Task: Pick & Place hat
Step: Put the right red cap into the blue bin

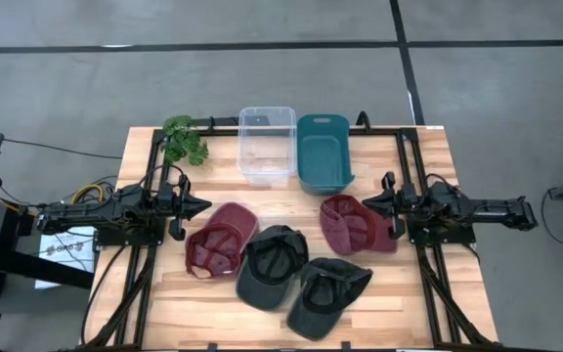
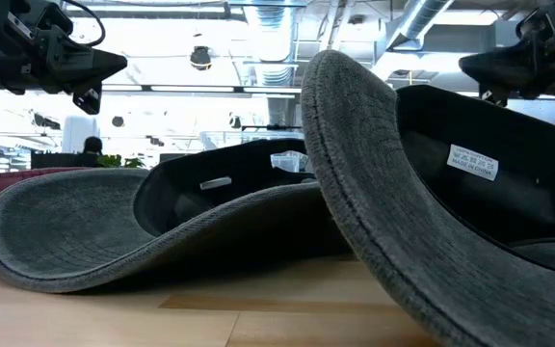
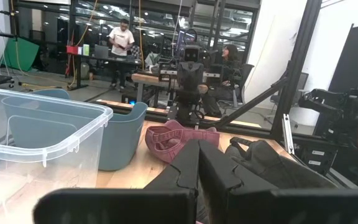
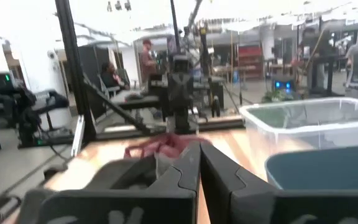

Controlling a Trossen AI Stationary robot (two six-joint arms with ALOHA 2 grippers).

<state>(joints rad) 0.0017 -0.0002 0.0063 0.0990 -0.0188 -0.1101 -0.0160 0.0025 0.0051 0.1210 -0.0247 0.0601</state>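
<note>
Several caps lie open side up on the wooden table: a maroon cap [image 1: 221, 240] at left, two dark grey caps [image 1: 272, 266] [image 1: 327, 293] in the middle near the front, and a second maroon cap [image 1: 355, 223] at right. My left gripper [image 1: 201, 205] is shut and hovers just left of the left maroon cap. My right gripper [image 1: 369, 202] is shut and hovers over the far right edge of the right maroon cap. The low view shows both grippers [image 2: 114, 66] [image 2: 470, 66] well above the grey caps [image 2: 162, 226].
A clear plastic bin [image 1: 267, 144] and a teal bin [image 1: 324, 153] stand side by side at the table's far edge. A green plant sprig [image 1: 184, 139] lies at the far left corner. Black frame rails run along both sides. People stand in the room beyond.
</note>
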